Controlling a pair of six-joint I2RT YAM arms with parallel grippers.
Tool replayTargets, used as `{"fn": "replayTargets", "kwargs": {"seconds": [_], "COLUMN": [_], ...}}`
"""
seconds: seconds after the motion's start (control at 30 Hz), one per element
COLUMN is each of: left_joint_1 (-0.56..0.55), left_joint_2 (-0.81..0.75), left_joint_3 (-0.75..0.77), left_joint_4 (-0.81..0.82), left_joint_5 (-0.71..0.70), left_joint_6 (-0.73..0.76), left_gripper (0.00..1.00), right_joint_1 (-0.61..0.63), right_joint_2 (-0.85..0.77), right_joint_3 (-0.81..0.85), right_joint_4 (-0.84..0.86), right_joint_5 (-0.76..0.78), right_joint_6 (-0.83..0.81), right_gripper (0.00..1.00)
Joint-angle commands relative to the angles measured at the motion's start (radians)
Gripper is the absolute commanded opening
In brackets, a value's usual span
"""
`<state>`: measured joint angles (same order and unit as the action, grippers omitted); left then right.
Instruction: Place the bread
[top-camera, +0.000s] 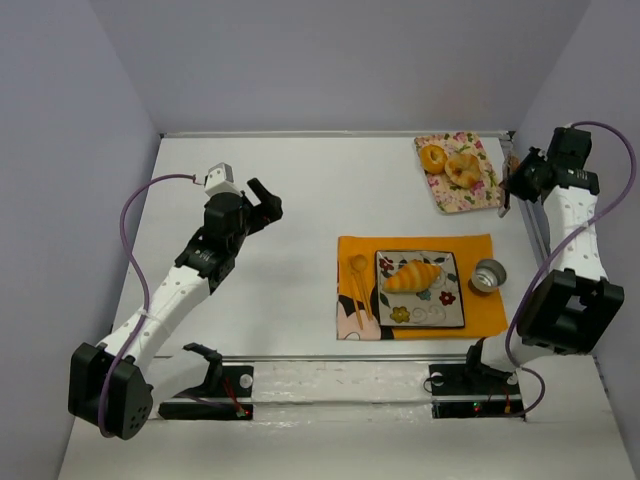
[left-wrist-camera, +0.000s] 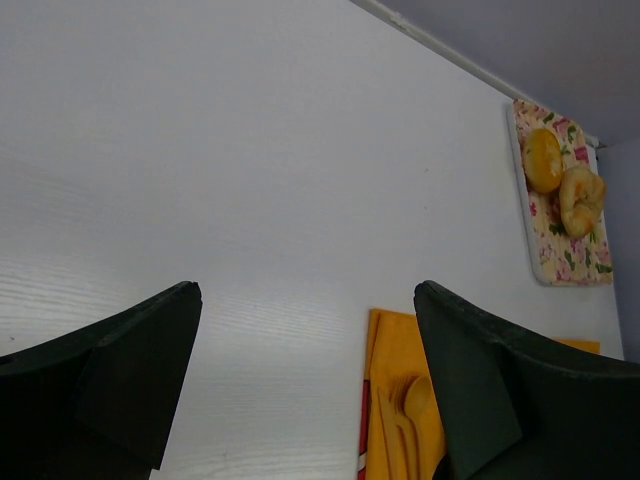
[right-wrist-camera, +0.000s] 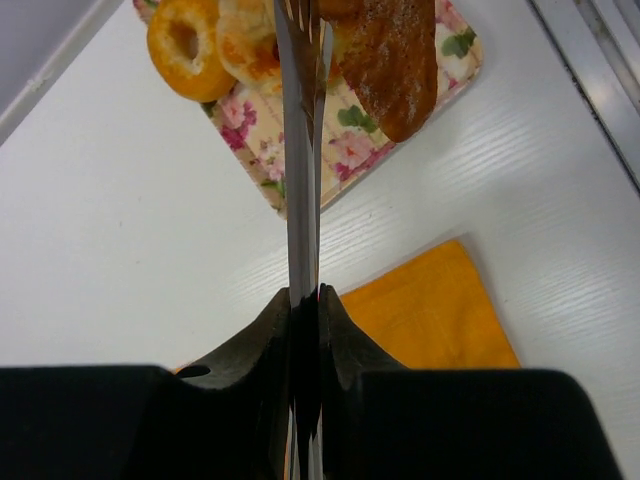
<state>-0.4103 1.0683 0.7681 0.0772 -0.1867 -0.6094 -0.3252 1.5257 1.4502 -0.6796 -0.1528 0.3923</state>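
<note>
- The croissant (top-camera: 411, 275) is seen lying on the patterned plate (top-camera: 430, 312), which is set on the orange mat (top-camera: 480, 310).
- The speckled slice (right-wrist-camera: 395, 60) is seen over the floral tray (right-wrist-camera: 345, 135) corner, just beside the tongs (right-wrist-camera: 302, 180).
- The right claw (right-wrist-camera: 305, 295) is clamped on the tongs.
- The left claw (top-camera: 268, 207) is spread wide over the table (top-camera: 300, 170).

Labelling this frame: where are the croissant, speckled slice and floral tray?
croissant (top-camera: 412, 275): top view, middle of its back.
speckled slice (right-wrist-camera: 395, 60): right wrist view, its broad face.
floral tray (top-camera: 452, 200): top view, bare near edge.
</note>
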Motion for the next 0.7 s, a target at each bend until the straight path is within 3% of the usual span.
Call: {"fn": "replayTargets", "kwargs": {"seconds": [0.0, 0.27, 0.6, 0.67], "left_joint_1": [0.004, 0.004, 0.004, 0.004], "left_joint_2": [-0.021, -0.022, -0.025, -0.027], "left_joint_3": [0.008, 0.003, -0.003, -0.007], "left_joint_4": [0.029, 0.036, 0.044, 0.05], "left_joint_5": [0.003, 0.024, 0.05, 0.058], "left_joint_6": [0.011, 0.01, 0.007, 0.005], "left_gripper": [0.99, 0.99, 0.99, 0.99], "right_joint_1": [0.005, 0.005, 0.005, 0.058], "right_joint_2": [-0.114, -0.401, -0.706, -0.746], "right_joint_3": [-0.056, -0.221, -0.335, -0.379], "right_joint_4": [0.023, -0.08, -0.46, -0.492], "right_joint_5": [-0.102, -0.356, -0.671, -0.675], "right_joint_6": [0.011, 0.048, -0.007, 0.017], "right_gripper": [0.07, 0.07, 0.07, 0.07]}}
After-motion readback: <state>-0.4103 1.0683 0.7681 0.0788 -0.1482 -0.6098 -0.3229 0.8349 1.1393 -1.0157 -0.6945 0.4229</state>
